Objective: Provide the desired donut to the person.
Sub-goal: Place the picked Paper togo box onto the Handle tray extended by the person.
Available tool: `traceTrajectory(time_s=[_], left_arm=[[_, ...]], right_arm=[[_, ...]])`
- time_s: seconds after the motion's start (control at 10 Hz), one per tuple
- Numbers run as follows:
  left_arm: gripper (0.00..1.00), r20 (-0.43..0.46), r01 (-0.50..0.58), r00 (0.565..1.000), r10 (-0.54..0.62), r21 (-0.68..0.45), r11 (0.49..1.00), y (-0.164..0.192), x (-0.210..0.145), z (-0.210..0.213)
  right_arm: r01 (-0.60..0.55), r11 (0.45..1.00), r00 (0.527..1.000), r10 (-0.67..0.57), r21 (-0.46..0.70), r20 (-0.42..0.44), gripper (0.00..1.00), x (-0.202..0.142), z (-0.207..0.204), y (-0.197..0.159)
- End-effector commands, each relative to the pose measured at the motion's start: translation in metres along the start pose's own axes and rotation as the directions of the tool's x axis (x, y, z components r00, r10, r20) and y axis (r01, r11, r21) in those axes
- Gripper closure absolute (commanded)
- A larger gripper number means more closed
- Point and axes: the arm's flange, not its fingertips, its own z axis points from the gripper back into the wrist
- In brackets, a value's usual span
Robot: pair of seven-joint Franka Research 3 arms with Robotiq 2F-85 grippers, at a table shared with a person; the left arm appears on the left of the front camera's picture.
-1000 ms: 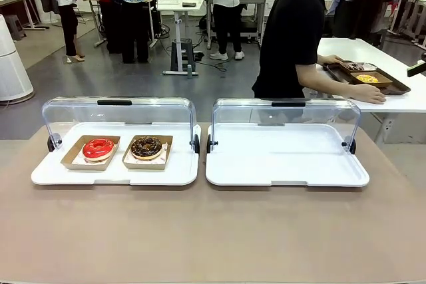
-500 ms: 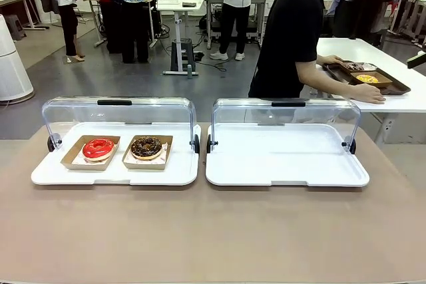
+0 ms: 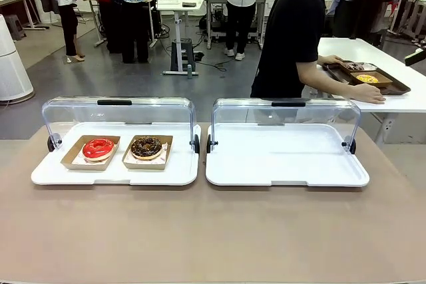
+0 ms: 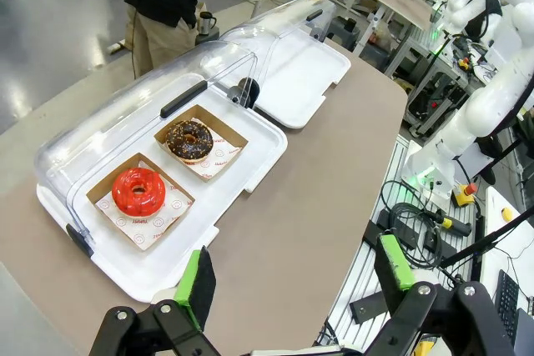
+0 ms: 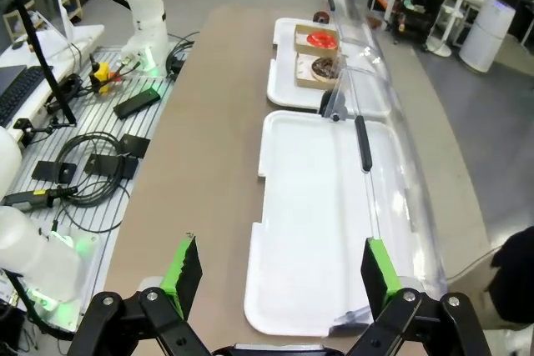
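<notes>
A red-glazed donut (image 3: 98, 147) and a chocolate donut (image 3: 146, 147) lie in brown card trays on the left white tray (image 3: 113, 172), under its raised clear lid (image 3: 118, 112). In the left wrist view the red donut (image 4: 138, 191) and chocolate donut (image 4: 188, 140) lie ahead of my open left gripper (image 4: 296, 281), which hangs above the table. My right gripper (image 5: 277, 277) is open above the near end of the bare right tray (image 5: 315, 223). The person (image 3: 293, 31) in the black T-shirt stands behind the table, turned away, hands on a brown tray (image 3: 370, 78) on a side table.
The right white tray (image 3: 286, 161) has its clear lid (image 3: 286, 115) raised. The brown tabletop (image 3: 213, 231) in front of both trays is bare. Other people and workbenches stand far back. Cables and robot bases lie beside the table in the wrist views.
The person in black has shifted slightly while leaning over the side table. A background person has walked to the right. The donuts and trays have not moved.
</notes>
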Motion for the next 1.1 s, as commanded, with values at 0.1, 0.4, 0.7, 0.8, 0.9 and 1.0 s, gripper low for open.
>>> traceTrajectory(time_s=[0.1, 0.4, 0.7, 0.8, 0.9, 1.0], left_arm=[[0.00, 0.012, 0.024, 1.000, -0.024, -0.009, 1.000, -0.0002, -0.0013, 0.0007], [0.00, 0.012, 0.024, 1.000, -0.024, -0.009, 1.000, -0.0002, -0.0013, 0.0007], [0.00, 0.012, 0.024, 1.000, -0.024, -0.009, 1.000, -0.0002, -0.0013, 0.0007], [0.00, 0.012, 0.024, 1.000, -0.024, -0.009, 1.000, -0.0002, -0.0013, 0.0007], [0.00, 0.012, 0.024, 1.000, -0.024, -0.009, 1.000, -0.0002, -0.0013, 0.0007], [0.00, 0.012, 0.024, 1.000, -0.024, -0.009, 1.000, -0.0002, -0.0013, 0.0007]], right_arm=[[-0.014, 1.000, 1.000, 0.014, 0.018, 0.006, 0.00, -0.0037, -0.0008, 0.0000], [-0.014, 1.000, 1.000, 0.014, 0.018, 0.006, 0.00, -0.0037, -0.0008, 0.0000], [-0.014, 1.000, 1.000, 0.014, 0.018, 0.006, 0.00, -0.0037, -0.0008, 0.0000], [-0.014, 1.000, 1.000, 0.014, 0.018, 0.006, 0.00, -0.0037, -0.0008, 0.0000], [-0.014, 1.000, 1.000, 0.014, 0.018, 0.006, 0.00, -0.0037, -0.0008, 0.0000], [-0.014, 1.000, 1.000, 0.014, 0.018, 0.006, 0.00, -0.0037, -0.0008, 0.0000]])
